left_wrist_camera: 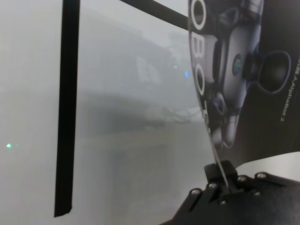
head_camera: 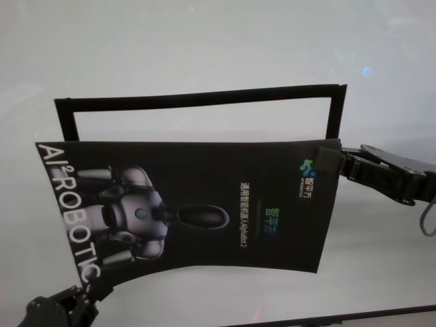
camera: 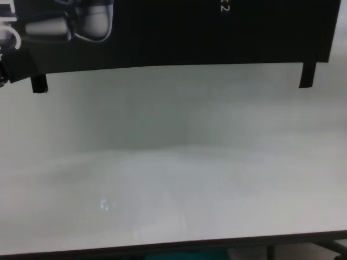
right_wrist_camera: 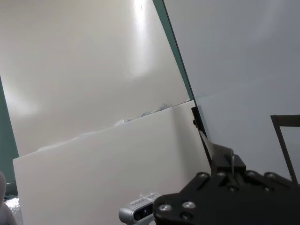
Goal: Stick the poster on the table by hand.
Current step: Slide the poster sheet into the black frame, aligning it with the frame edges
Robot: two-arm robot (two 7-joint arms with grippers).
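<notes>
The poster (head_camera: 204,204), a black sheet with a white-grey robot and white letters, hangs slightly curved above the white table (head_camera: 204,41). My left gripper (head_camera: 87,294) is shut on its near left corner; the left wrist view shows the sheet's edge pinched between the jaws of that gripper (left_wrist_camera: 226,182). At the far right corner my right gripper (head_camera: 332,158) is shut on the poster too. In the right wrist view the poster's plain white back (right_wrist_camera: 93,178) runs into this gripper (right_wrist_camera: 226,161). The poster's lower part (camera: 190,32) fills the top of the chest view.
Narrow black strips form a three-sided frame on the table: a far strip (head_camera: 204,99), a left one (head_camera: 65,119) and a right one (head_camera: 336,112). Their near ends (camera: 307,76) show under the poster. The table's dark front edge (camera: 173,246) is close.
</notes>
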